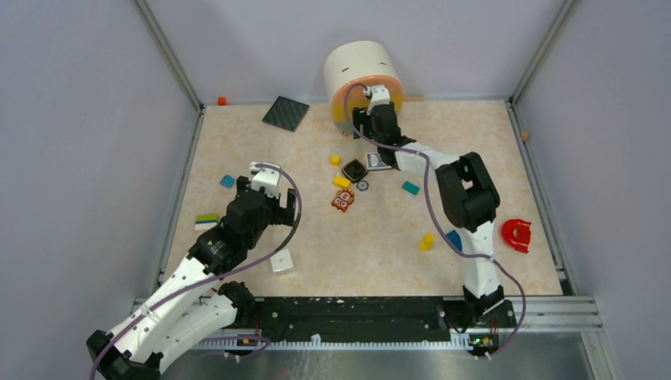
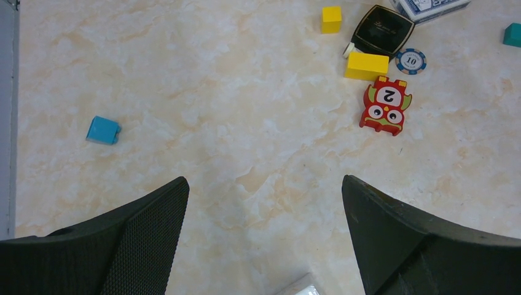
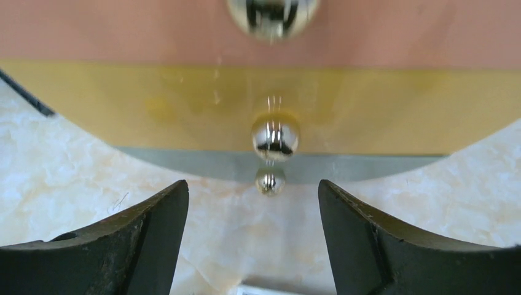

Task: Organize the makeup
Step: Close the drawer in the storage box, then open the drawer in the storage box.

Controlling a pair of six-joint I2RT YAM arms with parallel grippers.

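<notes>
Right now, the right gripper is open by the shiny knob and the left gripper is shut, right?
No. The left gripper is open too, its jaws wide apart with nothing between them, as the left wrist view shows. The right gripper is open by the shiny knob.

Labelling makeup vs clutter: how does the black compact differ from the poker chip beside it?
The compact is black and square with rounded corners; the chip is round, blue and white, marked 10. The compact is clearly larger than the chip. Both lie flat beside the long yellow block.
</notes>
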